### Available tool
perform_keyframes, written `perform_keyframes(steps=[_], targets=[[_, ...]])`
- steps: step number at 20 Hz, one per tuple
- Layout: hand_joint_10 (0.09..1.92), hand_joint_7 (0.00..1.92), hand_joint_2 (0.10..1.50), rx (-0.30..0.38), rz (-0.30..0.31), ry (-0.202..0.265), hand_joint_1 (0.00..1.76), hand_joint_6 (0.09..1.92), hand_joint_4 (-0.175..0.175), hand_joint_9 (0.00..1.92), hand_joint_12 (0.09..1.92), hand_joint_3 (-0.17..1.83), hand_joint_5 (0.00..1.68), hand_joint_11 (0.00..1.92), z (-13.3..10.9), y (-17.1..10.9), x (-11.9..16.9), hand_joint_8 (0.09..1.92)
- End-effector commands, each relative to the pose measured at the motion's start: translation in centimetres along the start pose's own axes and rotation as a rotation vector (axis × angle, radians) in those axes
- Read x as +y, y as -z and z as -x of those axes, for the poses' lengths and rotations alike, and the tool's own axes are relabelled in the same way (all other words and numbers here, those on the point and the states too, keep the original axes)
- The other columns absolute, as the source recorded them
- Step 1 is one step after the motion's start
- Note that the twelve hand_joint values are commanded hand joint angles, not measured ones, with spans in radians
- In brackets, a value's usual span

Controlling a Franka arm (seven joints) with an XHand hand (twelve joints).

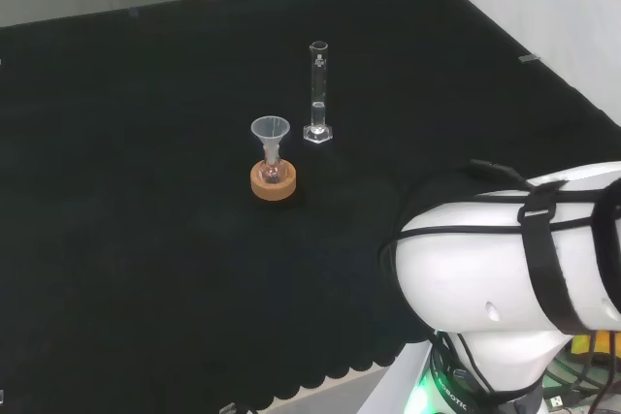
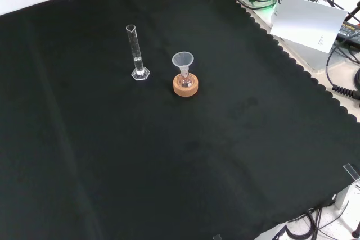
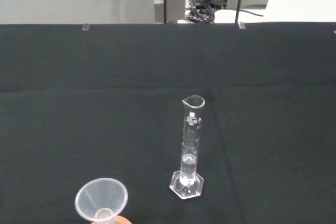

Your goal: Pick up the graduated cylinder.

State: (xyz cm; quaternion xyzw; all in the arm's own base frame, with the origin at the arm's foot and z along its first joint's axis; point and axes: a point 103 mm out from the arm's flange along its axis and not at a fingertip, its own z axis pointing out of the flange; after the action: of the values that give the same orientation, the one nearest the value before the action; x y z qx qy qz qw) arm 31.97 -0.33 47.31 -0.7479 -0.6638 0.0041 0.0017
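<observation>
A clear glass graduated cylinder stands upright on its hexagonal foot near the middle of the black cloth. In the front view the cylinder is left of a funnel, and the wrist view looks at the cylinder from some way off. Nothing touches it. A small amount of clear liquid seems to sit at its bottom.
A clear funnel sits in a small flask on a cork ring, just left of and nearer than the cylinder in the head view. The cylinder and funnel appear again. The arm's white link is at lower right.
</observation>
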Motion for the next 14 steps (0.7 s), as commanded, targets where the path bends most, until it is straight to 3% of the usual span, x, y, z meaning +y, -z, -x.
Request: perform_keyframes(steps=[1,14], targets=[[0.7,0.01,1.32,0.012,-0.02,-0.039,0.0,0.09,-0.019,0.21,1.38,0.02,0.27,0.14,2.4,-2.5,2.1,0.55],[0.69,0.05,1.3,0.113,-0.03,-0.036,0.06,0.09,-0.026,0.25,1.37,0.01,0.29,0.16,9.3,-10.5,14.5,0.56]])
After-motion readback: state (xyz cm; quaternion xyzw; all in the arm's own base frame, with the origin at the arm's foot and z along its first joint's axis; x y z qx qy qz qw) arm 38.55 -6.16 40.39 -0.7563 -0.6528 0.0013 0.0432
